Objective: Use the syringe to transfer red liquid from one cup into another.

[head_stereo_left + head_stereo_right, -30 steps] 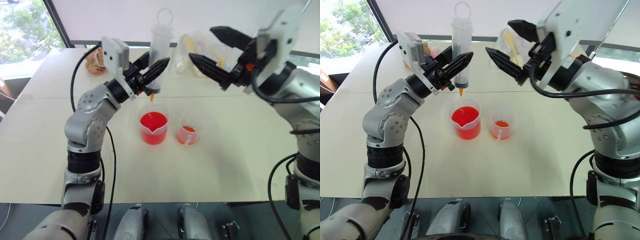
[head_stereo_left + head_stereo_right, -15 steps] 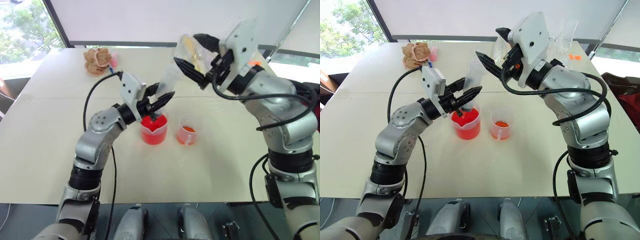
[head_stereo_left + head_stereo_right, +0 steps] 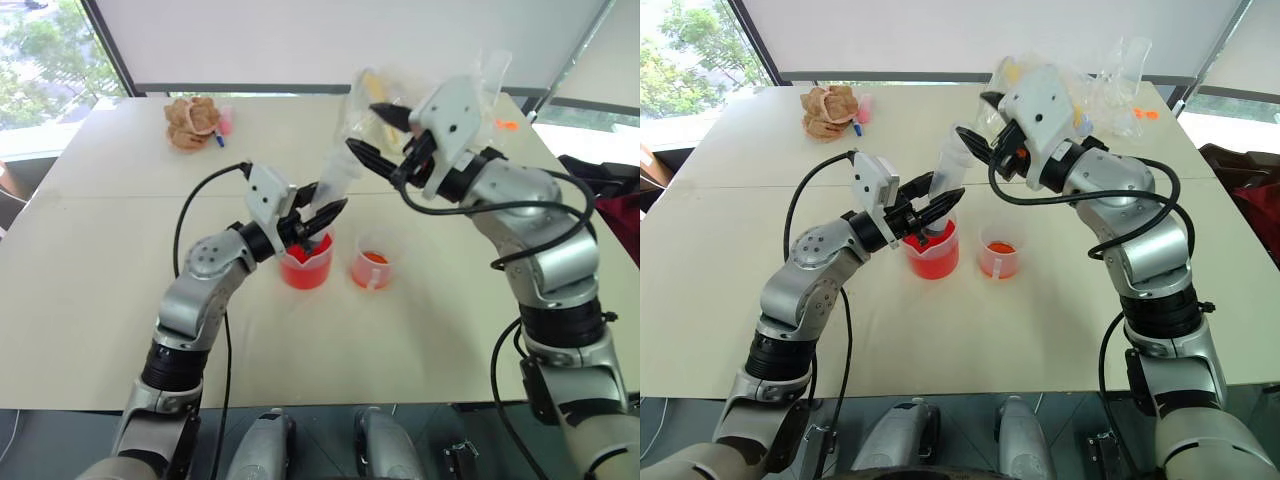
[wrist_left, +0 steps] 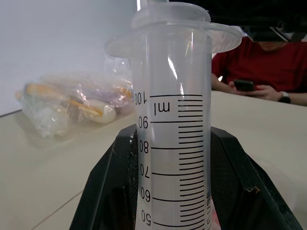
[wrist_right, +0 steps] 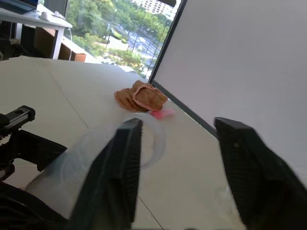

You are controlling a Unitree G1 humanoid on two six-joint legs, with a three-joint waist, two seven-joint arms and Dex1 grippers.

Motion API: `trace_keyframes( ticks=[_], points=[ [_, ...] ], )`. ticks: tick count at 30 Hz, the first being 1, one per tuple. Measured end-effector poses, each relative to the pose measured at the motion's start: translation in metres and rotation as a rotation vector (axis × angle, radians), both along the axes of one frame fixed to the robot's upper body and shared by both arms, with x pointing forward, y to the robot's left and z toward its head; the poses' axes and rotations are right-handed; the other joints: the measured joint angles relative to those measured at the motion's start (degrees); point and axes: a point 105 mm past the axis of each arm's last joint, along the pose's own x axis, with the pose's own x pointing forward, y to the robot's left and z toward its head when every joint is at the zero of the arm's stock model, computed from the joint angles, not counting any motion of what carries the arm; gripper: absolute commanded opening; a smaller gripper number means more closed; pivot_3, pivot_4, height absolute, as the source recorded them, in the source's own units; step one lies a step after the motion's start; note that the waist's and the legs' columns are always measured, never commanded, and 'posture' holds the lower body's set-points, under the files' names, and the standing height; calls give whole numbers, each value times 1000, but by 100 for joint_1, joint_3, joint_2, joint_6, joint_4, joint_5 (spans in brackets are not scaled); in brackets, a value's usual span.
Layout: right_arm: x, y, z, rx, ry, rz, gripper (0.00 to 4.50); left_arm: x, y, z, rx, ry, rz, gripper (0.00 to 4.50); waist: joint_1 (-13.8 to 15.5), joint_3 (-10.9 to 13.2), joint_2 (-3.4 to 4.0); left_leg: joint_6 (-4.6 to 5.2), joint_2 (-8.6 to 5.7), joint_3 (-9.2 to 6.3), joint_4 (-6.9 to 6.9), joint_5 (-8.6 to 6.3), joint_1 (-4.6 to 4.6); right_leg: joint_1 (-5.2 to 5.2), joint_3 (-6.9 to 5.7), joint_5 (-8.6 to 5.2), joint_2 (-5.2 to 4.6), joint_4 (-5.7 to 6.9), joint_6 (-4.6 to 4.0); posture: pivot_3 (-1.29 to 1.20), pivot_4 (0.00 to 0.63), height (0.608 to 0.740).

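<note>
Table (image 3: 90, 270); syringe (image 4: 175, 143) scale reads "ml", 100 to 50.

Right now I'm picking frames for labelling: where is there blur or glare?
Right wrist view: the syringe smears into a pale blur between the dark fingers. Left wrist view: its scale marks read crisply; the bag behind is soft. Left eye view: the window corner is blown out bright.

Open table (image 3: 90, 290) lies from 6 to 9 o'clock of the spouted beaker (image 3: 306, 264). At its 3 o'clock, just beside, stands the small cup (image 3: 371, 269). The tilted syringe (image 3: 333, 186) blocks access above the beaker. Plastic bags (image 3: 480, 85) crowd 1 o'clock; crumpled cloth (image 3: 192, 121) occupies 11 o'clock, well apart.
</note>
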Motion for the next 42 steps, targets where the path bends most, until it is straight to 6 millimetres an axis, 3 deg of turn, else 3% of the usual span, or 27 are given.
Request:
trace_keyframes(
  ticks=[2,3,42],
  points=[
    [-1,5,-5,-4,14,19,255,2,1,-2,-2,-3,7,1404,1,0,0,-2,0,0,0,1,0,0,0,0,0,0,0,0,150,740],
    [0,5,-6,-8,14,15,40,2,1,-4,-5,-10,9,1404,3,0,0,-2,0,0,0,1,0,0,0,0,-1,0,0,0,150,740],
    [12,-1,-6,2,-10,-29,40,6,-3,-17,-68,15,38,1404,14,-1,1,-8,-1,0,0,4,0,0,0,0,0,0,0,0,150,740]
  ],
)
